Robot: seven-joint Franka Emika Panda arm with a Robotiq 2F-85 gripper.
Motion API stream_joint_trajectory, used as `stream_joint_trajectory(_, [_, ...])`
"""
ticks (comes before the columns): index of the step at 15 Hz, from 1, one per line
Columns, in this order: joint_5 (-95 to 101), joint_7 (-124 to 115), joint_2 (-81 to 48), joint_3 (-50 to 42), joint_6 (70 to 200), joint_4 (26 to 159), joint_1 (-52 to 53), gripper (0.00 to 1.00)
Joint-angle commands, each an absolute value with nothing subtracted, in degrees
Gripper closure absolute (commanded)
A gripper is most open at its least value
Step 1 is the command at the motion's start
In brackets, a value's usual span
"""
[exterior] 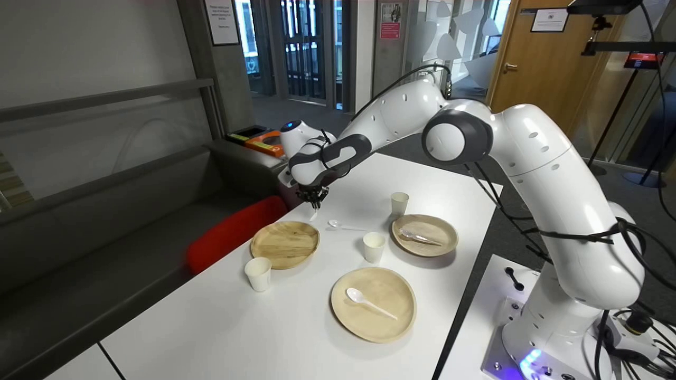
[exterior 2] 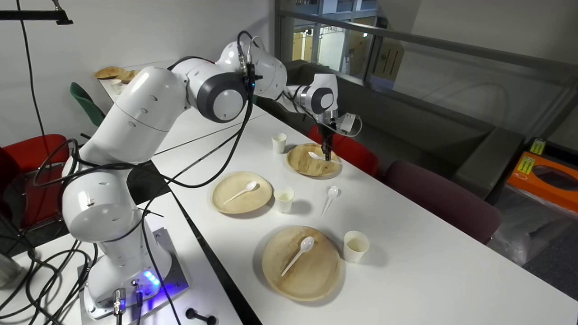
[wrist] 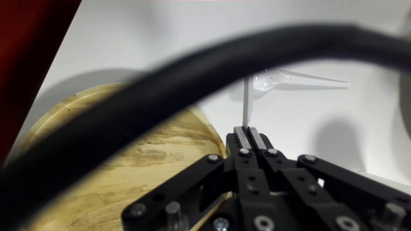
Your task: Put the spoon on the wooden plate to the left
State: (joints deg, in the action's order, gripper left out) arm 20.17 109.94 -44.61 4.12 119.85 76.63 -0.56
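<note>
My gripper is shut on the spoon, a small white one. A strip of it extends from the fingertips in the wrist view; its bowl is hidden there. In an exterior view the held spoon lies across the fingertips, its bowl in front of the dish. The wooden plate, round with a low rim, is just left of the gripper in the wrist view; it shows in both exterior views with nothing seen resting on it. A second white spoon lies on the table.
A flat pale plate and another wooden dish each hold a white spoon. Paper cups stand among the dishes. A red chair is at the table's edge. A black cable crosses the wrist view.
</note>
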Motion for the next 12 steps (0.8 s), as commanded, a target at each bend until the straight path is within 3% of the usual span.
stream_joint_trajectory(1, [19.6,110.2,-44.6,3.4,119.8,76.5,0.0,0.96])
stream_joint_trajectory(12, [20.9,114.2,-45.4,4.0,120.1,74.8,0.3,0.99])
